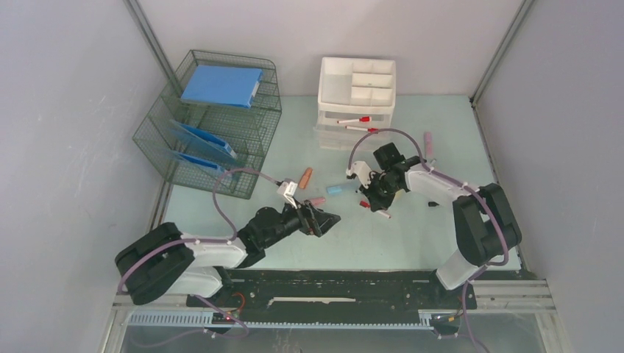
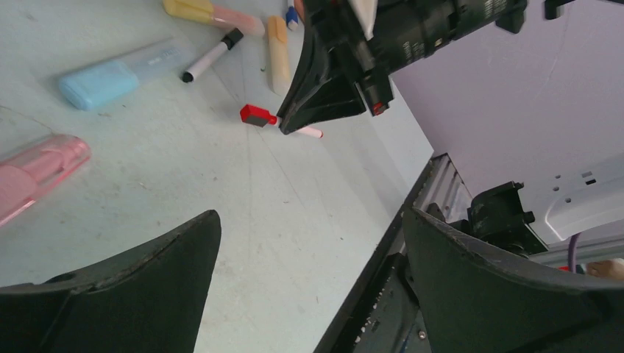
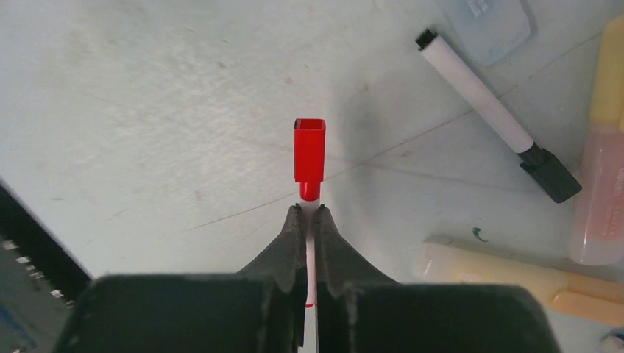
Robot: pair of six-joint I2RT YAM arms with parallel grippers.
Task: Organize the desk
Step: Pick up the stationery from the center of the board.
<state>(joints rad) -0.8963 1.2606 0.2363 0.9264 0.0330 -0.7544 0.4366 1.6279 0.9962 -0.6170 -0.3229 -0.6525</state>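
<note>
At centre of the overhead view, on the pale mint-green desk [image 1: 412,235] that fills the frame from the black front rail [image 1: 331,283] to the back wall, the right arm's fingers [image 3: 294,239] are clamped shut on the white barrel of a red-capped marker [image 3: 309,151]. Its cap juts just beyond their tips, and whether the pen touches the surface cannot be told. Just left of them, the left arm's fingers [image 2: 173,254] stand spread wide over bare tabletop with nothing between them. Scattered near the two arms are a light-blue oblong plastic piece [image 2: 110,77], a translucent pink oblong [image 2: 37,173], a white marker with a black cap [image 3: 493,110] and a pale orange highlighter [image 3: 515,279]. A dark wire-mesh tray rack [image 1: 221,140] holding blue folders sits at upper left of the overhead frame. A white plastic drawer unit [image 1: 357,92] stands at upper centre against the back wall, with two more red-tipped markers [image 1: 353,120] lying on its lower tier.
</note>
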